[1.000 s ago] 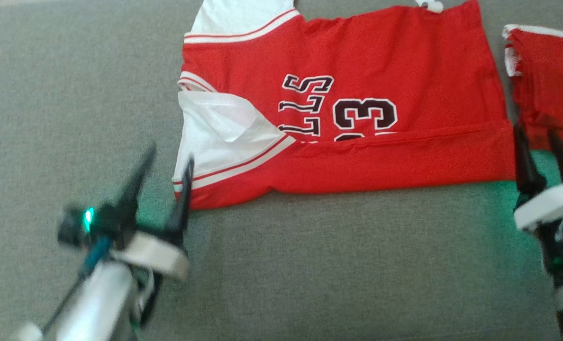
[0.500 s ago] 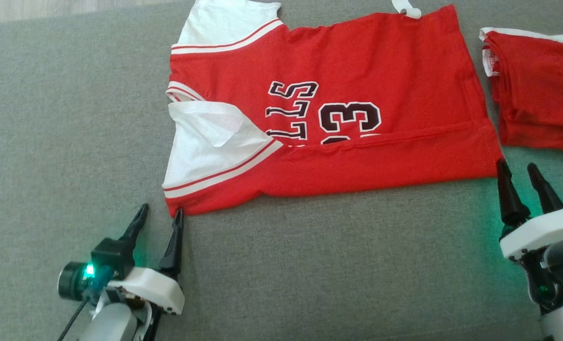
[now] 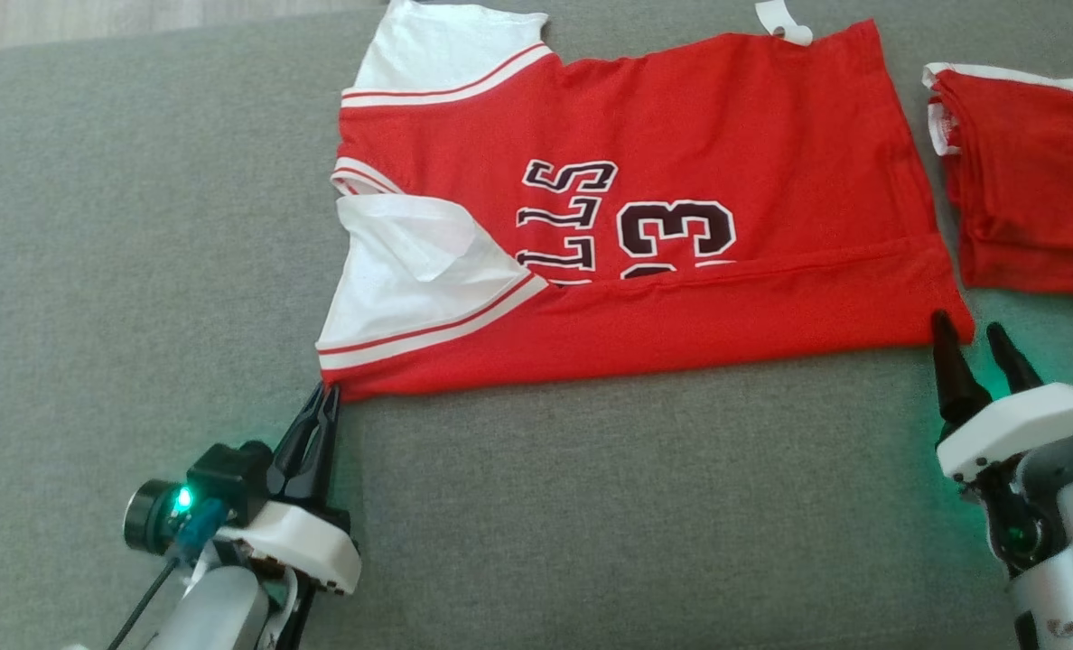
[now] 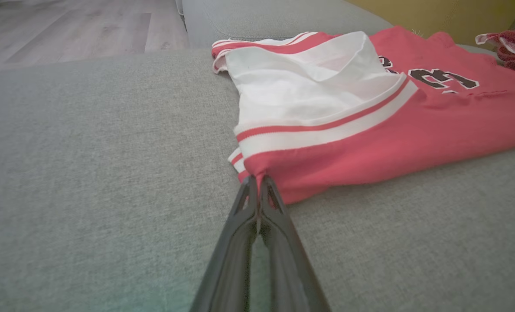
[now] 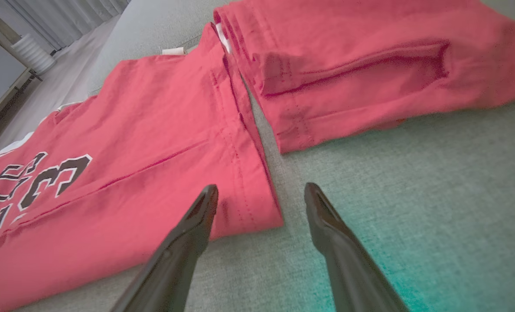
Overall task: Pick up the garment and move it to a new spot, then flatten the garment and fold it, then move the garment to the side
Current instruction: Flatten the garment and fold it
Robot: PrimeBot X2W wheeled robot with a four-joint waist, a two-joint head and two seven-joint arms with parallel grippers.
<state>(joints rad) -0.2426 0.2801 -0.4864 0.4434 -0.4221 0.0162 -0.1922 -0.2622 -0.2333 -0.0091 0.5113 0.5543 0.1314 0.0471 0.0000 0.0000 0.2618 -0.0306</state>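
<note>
The garment (image 3: pixel 681 135) looks limp and light, best taken by its corners: left gripper (image 3: pixel 324 393) pinches one, right gripper (image 3: pixel 965 323) gapes at another.

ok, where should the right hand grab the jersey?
Probably the near hem corner of the jersey, coming from the robot's side, low along the cushion. That corner lies flat, doubled at the fold, lined up between the right hand's open fingers; the left hand pinches the matching shoulder corner.

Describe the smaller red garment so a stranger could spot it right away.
On the grey cushion, look past the hem of the spread red jersey, toward the robot's right. The folded red bundle there shows no lettering or number, unlike the jersey.
</note>
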